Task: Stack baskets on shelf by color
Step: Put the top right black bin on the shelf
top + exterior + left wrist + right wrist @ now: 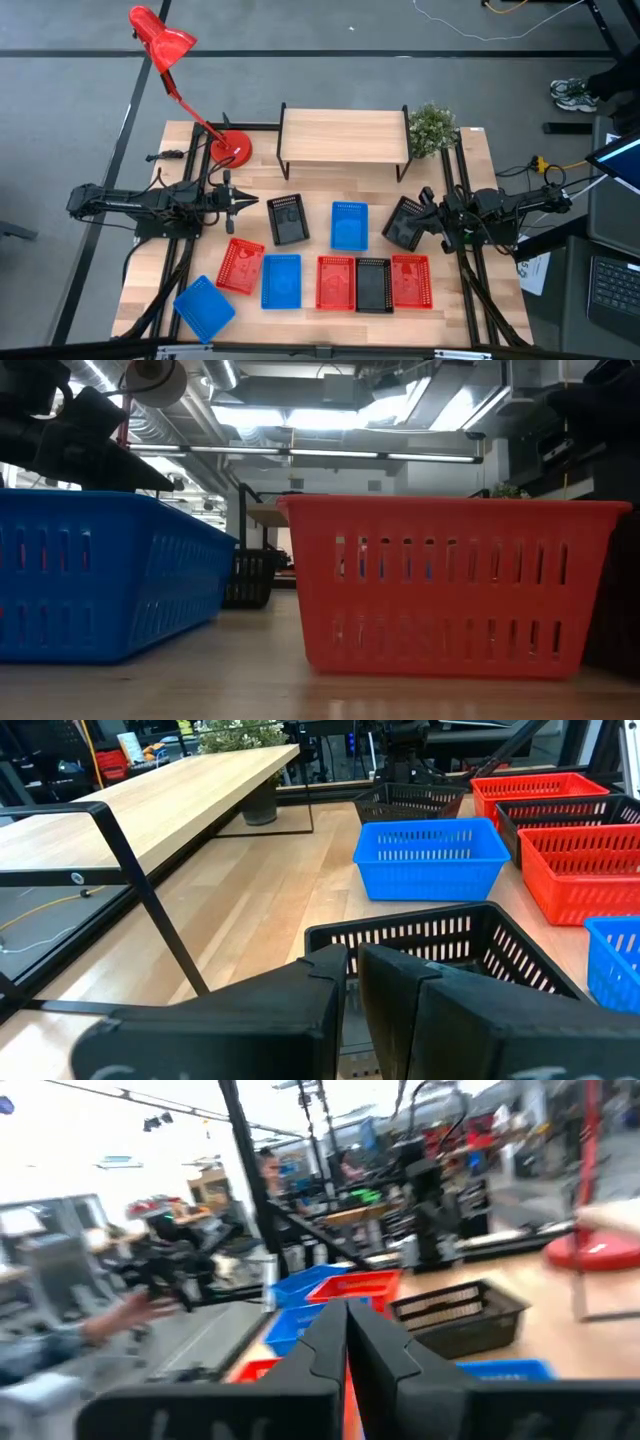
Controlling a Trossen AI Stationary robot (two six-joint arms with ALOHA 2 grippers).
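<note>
1. The worktop [310,220] is a light wood surface carrying everything else; both arms reach over it from its 9 and 3 o'clock edges.
2. The shelf [343,134] stands at 12 o'clock on the worktop, its plank top bare, with a small potted plant [432,127] just beside its 3 o'clock end and a red desk lamp [160,40] rising from a round base near its 9 o'clock end.
3. The baskets lie mostly at the 6 o'clock side: a row of a red basket [336,282], a black basket [372,284] and another red basket [410,281] touching side by side, then a blue basket [281,280], a tilted red basket [240,266] and a tilted blue basket [205,307] toward 7 o'clock.
4. Nearer the centre sit a black central basket [287,219] and a blue central basket [348,225], apart from each other.
5. A tilted black basket [405,222] sits at 3 o'clock, right at the right gripper [428,216]. Its fingers [375,1350] look clenched together in the right wrist view; whether they pinch the basket wall cannot be told.
6. The left gripper [252,203] hovers at 9 o'clock of the central black basket, fingers [320,985] nearly closed, grasping nothing.
</note>
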